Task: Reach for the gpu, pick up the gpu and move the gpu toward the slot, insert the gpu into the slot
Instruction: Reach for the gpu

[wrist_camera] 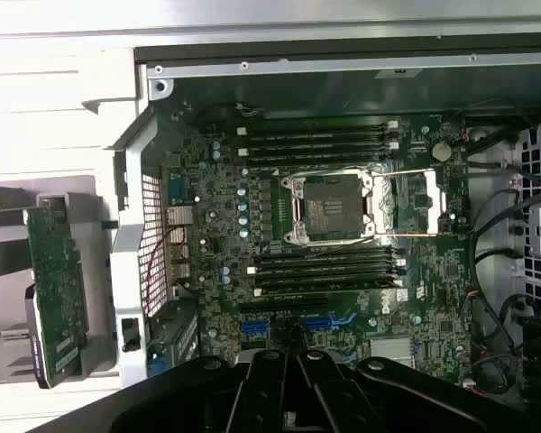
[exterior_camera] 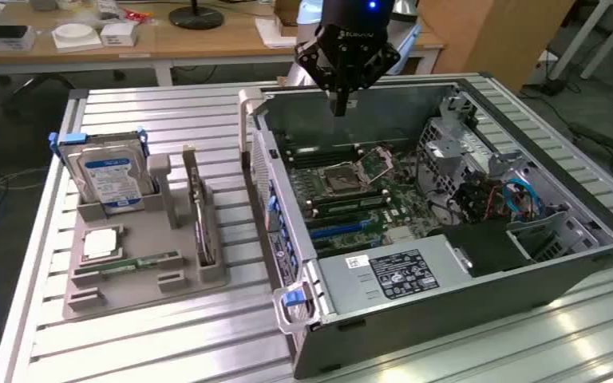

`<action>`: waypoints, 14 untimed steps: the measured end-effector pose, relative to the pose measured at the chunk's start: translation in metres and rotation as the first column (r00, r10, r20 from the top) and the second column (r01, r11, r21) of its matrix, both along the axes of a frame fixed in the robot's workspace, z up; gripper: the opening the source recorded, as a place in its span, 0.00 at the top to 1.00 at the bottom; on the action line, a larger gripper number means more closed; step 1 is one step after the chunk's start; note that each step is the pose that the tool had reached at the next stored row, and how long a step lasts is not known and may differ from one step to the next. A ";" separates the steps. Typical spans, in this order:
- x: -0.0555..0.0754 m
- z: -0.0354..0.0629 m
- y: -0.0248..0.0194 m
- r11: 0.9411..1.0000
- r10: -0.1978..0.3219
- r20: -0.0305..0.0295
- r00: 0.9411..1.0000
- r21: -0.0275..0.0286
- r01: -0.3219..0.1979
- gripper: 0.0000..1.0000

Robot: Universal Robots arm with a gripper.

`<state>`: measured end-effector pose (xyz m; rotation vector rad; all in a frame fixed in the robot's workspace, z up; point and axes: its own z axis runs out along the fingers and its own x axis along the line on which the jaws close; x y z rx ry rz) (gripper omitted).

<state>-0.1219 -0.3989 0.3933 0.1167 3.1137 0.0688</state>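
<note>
Gripper (exterior_camera: 338, 108) hangs over the open PC case (exterior_camera: 445, 307), fingers pinched together on nothing. The gpu (exterior_camera: 202, 215) stands on edge in the grey holder (exterior_camera: 136, 283) on the counter (exterior_camera: 179, 343), near the hard drive (exterior_camera: 115, 179). For a clean reach I'd line up square with that thin top edge.

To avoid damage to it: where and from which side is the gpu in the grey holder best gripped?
Probably by its free top edge, from straight above, the claw pinching the two flat faces. The gpu stands thin and upright on its long edge in the grey holder, whose slot covers its lower edge.
</note>
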 end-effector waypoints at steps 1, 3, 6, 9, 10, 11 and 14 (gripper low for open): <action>0.000 0.0000 0.0000 1.000 0.000 0.000 1.000 0.000 0.000 0.90; 0.000 0.0000 0.0000 1.000 0.000 0.000 1.000 0.000 0.000 0.90; -0.004 0.0000 0.0000 1.000 0.000 0.000 1.000 0.000 0.000 0.90; -0.013 0.0000 0.0000 1.000 0.000 0.000 1.000 0.000 0.000 0.90; -0.016 -0.0001 0.0000 1.000 0.000 0.000 1.000 0.000 0.000 0.90; -0.018 -0.0001 0.0000 1.000 0.000 0.000 1.000 0.000 0.000 0.90; -0.025 -0.0001 0.0000 1.000 0.000 0.000 1.000 0.000 0.000 0.90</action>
